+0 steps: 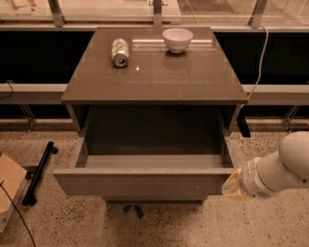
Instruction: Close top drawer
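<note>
Camera view: grey-brown top drawer (pixel 140 183) open, gripper (pixel 233 185) beside its front corner.

Single high view from the front, angled down on the top drawer (pixel 140 182) — claw (pixel 233 186) at lower right

speckled terrazzo floor (pixel 72 226) across the bottom; grey-brown tabletop (pixel 159 77) at centre; dark panels (pixel 34 58) behind, metal posts (pixel 57 12) along the top edge; gripper (pixel 235 185) at lower right.
</note>
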You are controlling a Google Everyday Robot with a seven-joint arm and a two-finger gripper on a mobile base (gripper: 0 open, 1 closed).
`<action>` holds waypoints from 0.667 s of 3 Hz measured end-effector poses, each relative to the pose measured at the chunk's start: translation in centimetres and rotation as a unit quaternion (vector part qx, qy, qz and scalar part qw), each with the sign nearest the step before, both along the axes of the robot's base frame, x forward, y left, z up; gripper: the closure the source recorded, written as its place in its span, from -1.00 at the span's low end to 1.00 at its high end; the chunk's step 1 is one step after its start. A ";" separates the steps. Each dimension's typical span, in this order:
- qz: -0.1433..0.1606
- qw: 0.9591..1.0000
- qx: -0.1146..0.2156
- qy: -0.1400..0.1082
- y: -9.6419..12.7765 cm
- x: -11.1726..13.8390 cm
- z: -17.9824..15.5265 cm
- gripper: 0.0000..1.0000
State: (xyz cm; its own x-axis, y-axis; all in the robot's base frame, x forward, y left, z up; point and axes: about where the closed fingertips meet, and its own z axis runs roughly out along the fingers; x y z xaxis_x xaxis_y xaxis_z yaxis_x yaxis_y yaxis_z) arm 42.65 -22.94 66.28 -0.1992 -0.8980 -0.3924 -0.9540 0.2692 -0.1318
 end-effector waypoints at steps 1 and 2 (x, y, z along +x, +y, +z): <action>0.000 1.000 0.000 0.000 0.0 0.0 0.0 1.00; -0.009 1.000 -0.001 -0.008 0.2 0.7 -0.3 1.00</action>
